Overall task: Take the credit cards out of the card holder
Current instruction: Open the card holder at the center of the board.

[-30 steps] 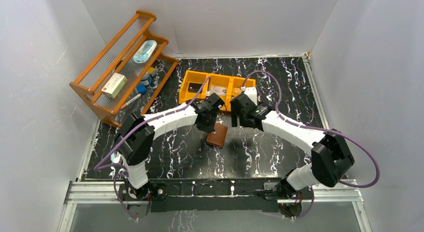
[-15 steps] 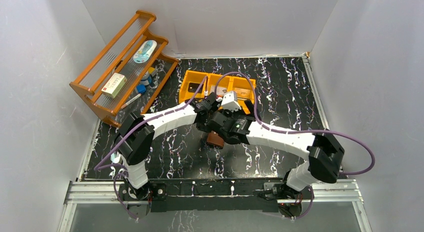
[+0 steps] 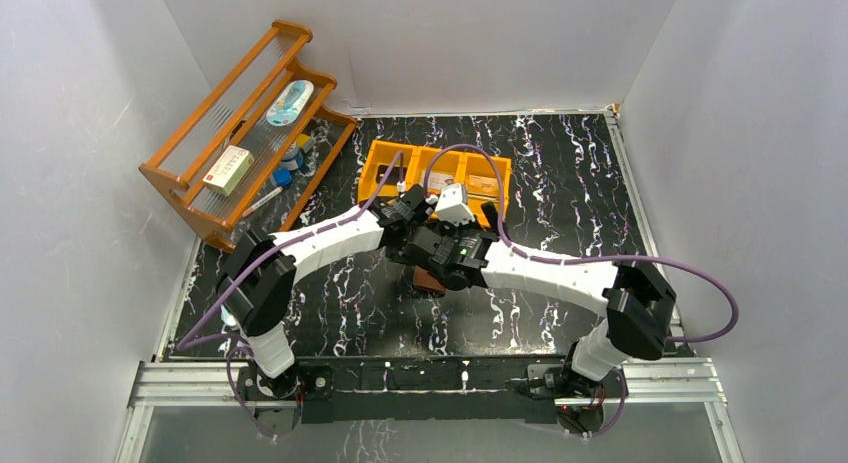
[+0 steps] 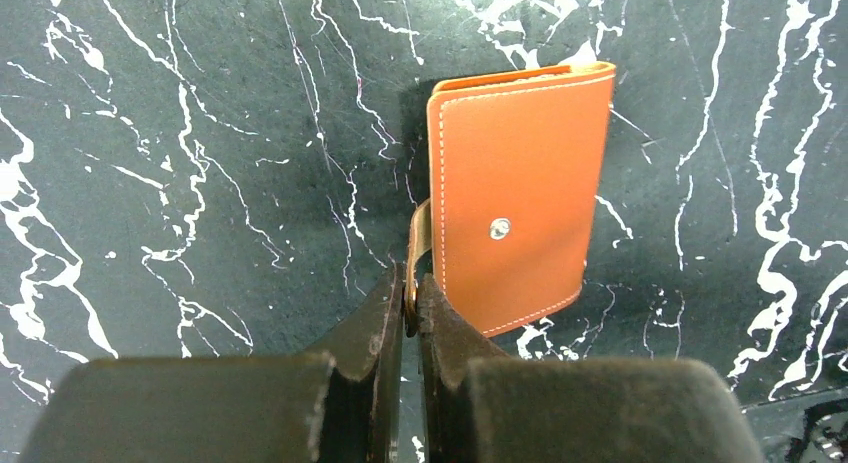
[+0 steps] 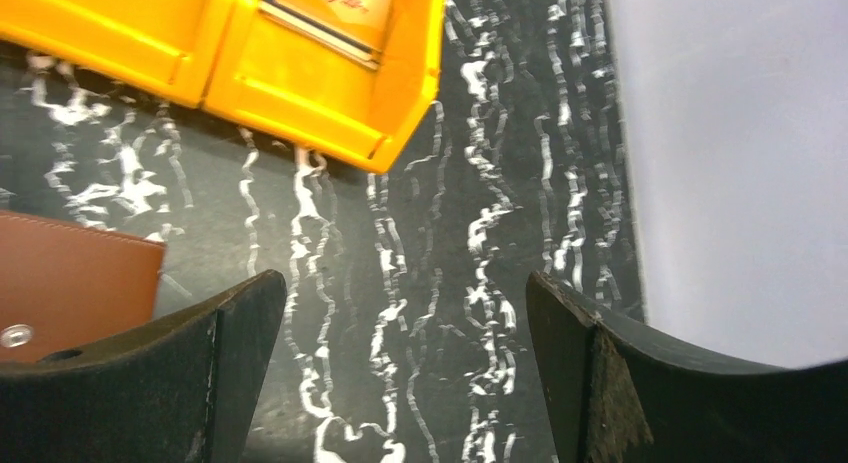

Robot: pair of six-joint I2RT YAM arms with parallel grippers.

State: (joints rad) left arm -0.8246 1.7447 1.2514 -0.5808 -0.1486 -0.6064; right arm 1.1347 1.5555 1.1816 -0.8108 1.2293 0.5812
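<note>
On my left wrist feed, the card holder [image 4: 515,193] lies folded shut on the black marbled tabletop [image 4: 200,133], with its stitched brown face up and a metal snap stud [image 4: 500,227] near the middle. My left hand [image 4: 410,305] is pinched together on the small leather strap [image 4: 421,233] that sticks out from the holder's side (the fingertips meet right on it). My right hand [image 5: 400,318] has its fingers spread wide with nothing between them, only bare tabletop. A corner of the holder shows just beside its left finger [image 5: 200,373]. From above, both wrists crowd over the holder [image 3: 430,281] in front of the orange bin [image 3: 381,170], so only its near edge shows.
</note>
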